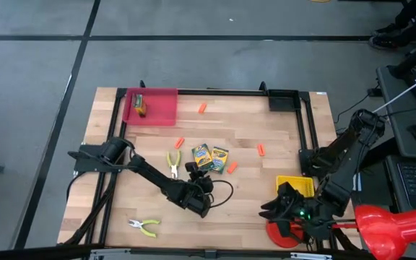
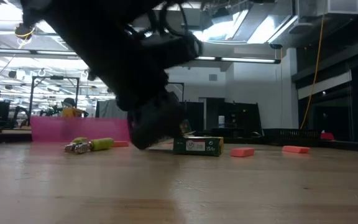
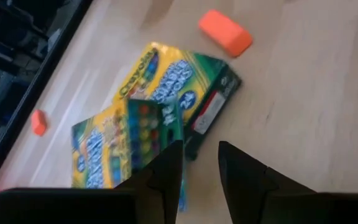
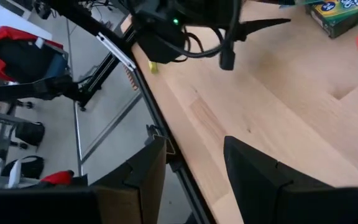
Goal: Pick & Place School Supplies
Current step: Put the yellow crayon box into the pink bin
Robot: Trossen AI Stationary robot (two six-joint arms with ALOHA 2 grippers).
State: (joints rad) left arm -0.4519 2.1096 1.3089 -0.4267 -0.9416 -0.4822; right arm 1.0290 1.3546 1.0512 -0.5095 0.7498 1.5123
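Observation:
Two green-and-yellow crayon boxes (image 1: 202, 154) (image 1: 219, 157) lie flat side by side at mid-table. In the left wrist view the nearer box (image 3: 101, 152) has an open flap (image 3: 148, 118); the other box (image 3: 185, 87) lies beyond it. My left gripper (image 3: 201, 165) (image 1: 193, 171) is open and low over the table (image 2: 151, 134), at the boxes' near-left corner. Orange stubs (image 1: 201, 107) (image 1: 179, 142) (image 1: 261, 149) (image 1: 231, 167) lie scattered. One pair of pliers (image 1: 173, 162) lies left of the boxes, another (image 1: 145, 227) near the front edge. My right gripper (image 4: 194, 162) (image 1: 269, 211) is open above the near right edge. My left gripper has one finger (image 3: 166, 171) right beside the lower edge of the nearer box's open flap (image 3: 180, 186). I cannot tell whether it touches. The fingers come slanting down from the table's near-left side.
A pink tray (image 1: 161, 108) at the far left corner holds a small item (image 1: 140, 105). A yellow mesh basket (image 1: 295, 184) stands by the right arm. A red object (image 1: 388, 224) sits past the near right edge, and a red disc lies on the table at the near right corner. A black frame rims the table.

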